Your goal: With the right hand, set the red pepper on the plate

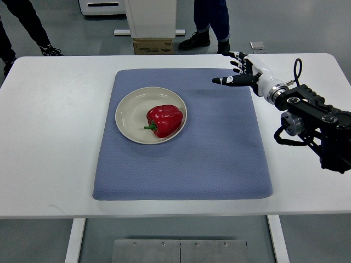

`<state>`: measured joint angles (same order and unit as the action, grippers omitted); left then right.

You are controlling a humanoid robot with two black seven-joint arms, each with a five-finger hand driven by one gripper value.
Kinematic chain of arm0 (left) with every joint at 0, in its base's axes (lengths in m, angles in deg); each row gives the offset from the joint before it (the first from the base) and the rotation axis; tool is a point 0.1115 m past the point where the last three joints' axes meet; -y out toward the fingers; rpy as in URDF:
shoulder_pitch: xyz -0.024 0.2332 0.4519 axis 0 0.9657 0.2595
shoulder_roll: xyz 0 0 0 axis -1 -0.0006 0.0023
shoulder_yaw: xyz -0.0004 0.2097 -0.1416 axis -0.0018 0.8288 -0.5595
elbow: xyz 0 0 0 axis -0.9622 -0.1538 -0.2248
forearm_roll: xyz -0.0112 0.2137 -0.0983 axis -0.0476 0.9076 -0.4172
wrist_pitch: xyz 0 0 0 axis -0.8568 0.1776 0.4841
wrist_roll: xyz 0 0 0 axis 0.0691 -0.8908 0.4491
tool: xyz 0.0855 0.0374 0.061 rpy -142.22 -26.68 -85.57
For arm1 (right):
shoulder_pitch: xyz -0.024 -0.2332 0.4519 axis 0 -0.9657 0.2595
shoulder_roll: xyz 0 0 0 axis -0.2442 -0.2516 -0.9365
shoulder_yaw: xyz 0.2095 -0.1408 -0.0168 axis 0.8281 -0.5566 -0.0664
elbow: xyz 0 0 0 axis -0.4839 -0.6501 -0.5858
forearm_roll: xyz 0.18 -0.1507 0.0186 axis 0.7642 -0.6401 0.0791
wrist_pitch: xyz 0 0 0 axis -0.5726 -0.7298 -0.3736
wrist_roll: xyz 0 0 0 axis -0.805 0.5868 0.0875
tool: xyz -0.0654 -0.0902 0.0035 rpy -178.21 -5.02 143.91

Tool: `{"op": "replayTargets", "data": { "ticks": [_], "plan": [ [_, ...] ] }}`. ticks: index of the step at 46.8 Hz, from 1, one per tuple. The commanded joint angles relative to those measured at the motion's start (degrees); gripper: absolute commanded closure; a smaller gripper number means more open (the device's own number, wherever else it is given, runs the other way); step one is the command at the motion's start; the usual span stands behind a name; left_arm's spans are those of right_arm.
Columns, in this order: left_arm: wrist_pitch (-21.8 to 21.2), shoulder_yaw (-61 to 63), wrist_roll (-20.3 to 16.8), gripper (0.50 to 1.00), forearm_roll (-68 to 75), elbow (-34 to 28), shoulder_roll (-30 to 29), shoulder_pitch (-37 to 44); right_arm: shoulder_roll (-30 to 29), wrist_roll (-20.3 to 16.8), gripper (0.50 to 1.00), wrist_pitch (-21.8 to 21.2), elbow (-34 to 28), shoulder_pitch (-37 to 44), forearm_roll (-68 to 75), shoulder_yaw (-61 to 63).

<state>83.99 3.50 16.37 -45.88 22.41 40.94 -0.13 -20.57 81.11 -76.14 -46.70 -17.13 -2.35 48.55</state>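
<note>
Resting sideways: glossy red pepper (164, 120), green-stemmed.

1. A mat (219, 159) lies in the middle of the table (49, 137).
2. A plate (127, 112) sits on the mat's far-left part.
3. The pepper (164, 120) lies on the plate, toward its right side.
4. The right hand (241, 70) is over the mat's far-right corner, well apart from the plate; it does not touch the mat.
5. A box (153, 46) stands on the floor behind the table.
</note>
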Motion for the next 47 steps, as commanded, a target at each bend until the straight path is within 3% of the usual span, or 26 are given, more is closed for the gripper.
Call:
{"op": "replayTargets", "data": {
  "ticks": [1,21,33,47],
  "plan": [
    [0.0,0.0,0.0,0.5,0.0,-0.1,0.0,0.0,0.4,0.0,0.515,0.6,-0.2,-1.3,0.6,2.1],
    [0.0,0.0,0.0,0.5,0.0,-0.1,0.0,0.0,2.1,0.1,0.5,0.0,-0.7,-7.1,3.1,10.8],
    [0.0,0.0,0.0,0.5,0.0,0.0,0.0,0.0,4.6,0.5,0.5,0.4,-6.8,-9.4,3.1,12.4],
    [0.0,0.0,0.1,0.5,0.1,-0.1,0.0,0.0,5.0,0.5,0.5,0.3,-7.0,-10.5,3.1,12.3]
  ]
}}
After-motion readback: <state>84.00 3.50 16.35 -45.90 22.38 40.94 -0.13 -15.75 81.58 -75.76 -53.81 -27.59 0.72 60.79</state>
